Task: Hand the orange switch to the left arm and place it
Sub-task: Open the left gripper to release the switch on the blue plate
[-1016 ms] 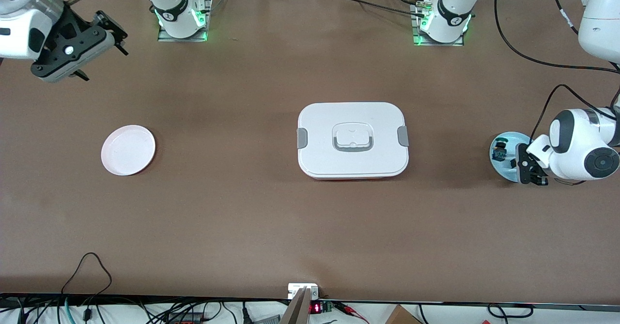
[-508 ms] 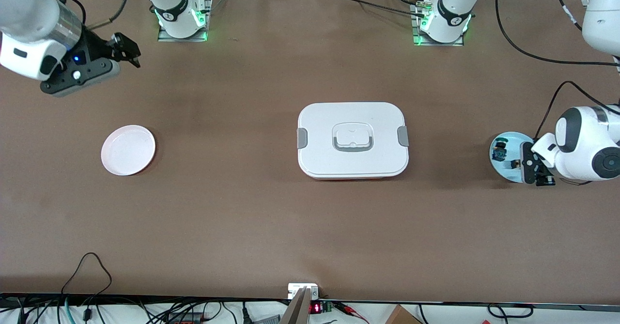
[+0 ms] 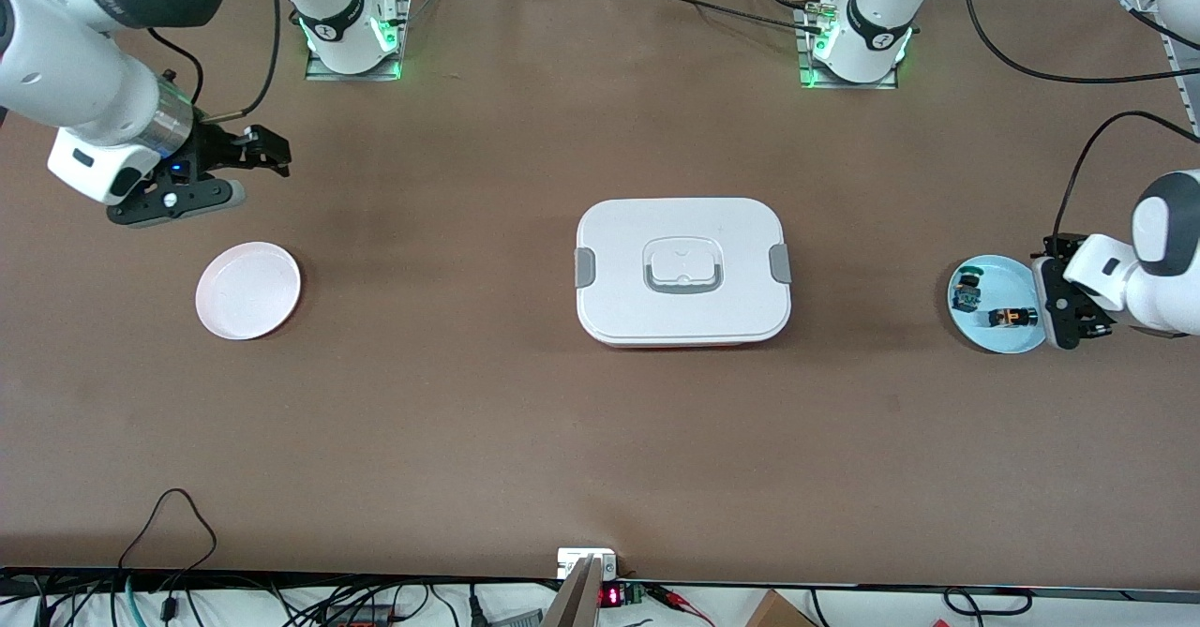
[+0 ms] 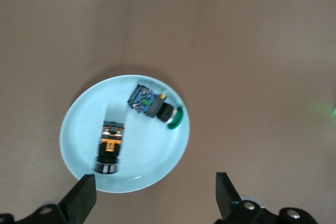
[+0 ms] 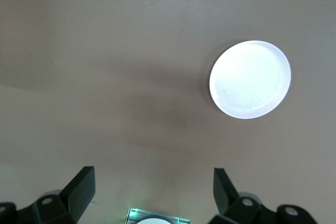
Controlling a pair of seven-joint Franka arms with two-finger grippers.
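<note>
Two white jointed robot arms work over a brown table, at whose middle stands the large white rounded-rectangle box (image 3: 682, 271) with grey side clips and a lid handle. The small black switch with an orange middle band and a metallic end, the orange switch (image 3: 1011, 317), lies on its side in the pale blue round plate (image 3: 984, 338) toward the left arm's end of the table; the left wrist view shows it (image 4: 109, 148) apart from a second black switch with blue and green parts (image 4: 155, 106) in the same plate (image 4: 79, 129). The left gripper (image 3: 1078, 306) is rising away from that plate, its fingers (image 4: 81, 201) spread wide and grasping nothing. The right gripper (image 3: 265, 151) hovers over bare table toward the right arm's end, near the empty white round plate (image 3: 248, 290), which the right wrist view also shows (image 5: 250, 79); its fingers (image 5: 79, 187) are likewise released and empty. Judged from this arrangement, the transfer is done: the orange switch is released in its target plate. What is left appears to be only drawing the arms back.
</note>
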